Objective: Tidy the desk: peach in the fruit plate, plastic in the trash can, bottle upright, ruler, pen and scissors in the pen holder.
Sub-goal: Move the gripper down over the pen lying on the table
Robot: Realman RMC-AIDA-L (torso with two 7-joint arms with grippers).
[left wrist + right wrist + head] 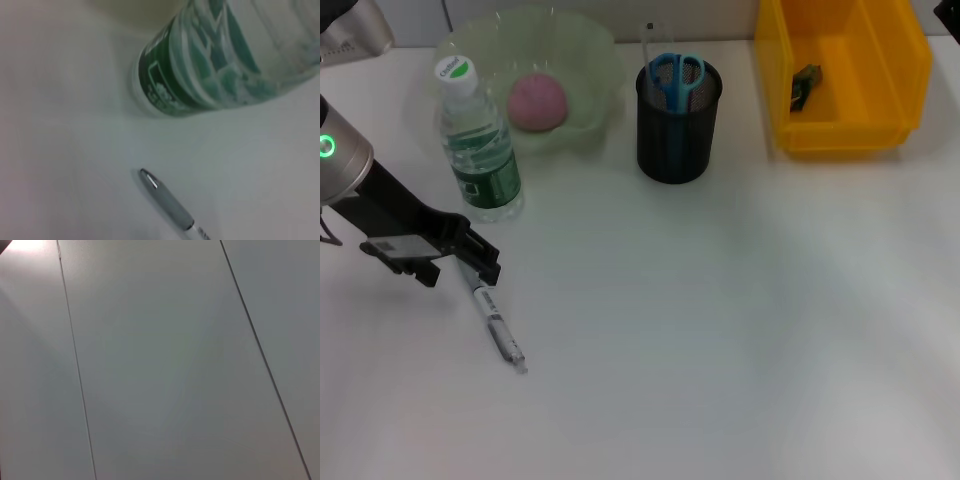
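Note:
My left gripper (480,262) hovers low over the upper end of the grey-and-white pen (498,325), which lies flat on the white desk (740,330). The left wrist view shows the pen (167,202) on the desk near the foot of the bottle (210,65). The green-labelled water bottle (478,150) stands upright beside the gripper. A pink peach (537,102) sits in the translucent fruit plate (590,50). Blue scissors (676,75) and a thin clear ruler (647,48) stand in the black mesh pen holder (677,135). A dark piece of plastic (806,86) lies in the yellow trash can (845,130).
The bottle stands a short way behind the left gripper, with the plate behind it. The right wrist view shows only plain grey panels (160,360) with seams. The right arm is mostly out of the head view.

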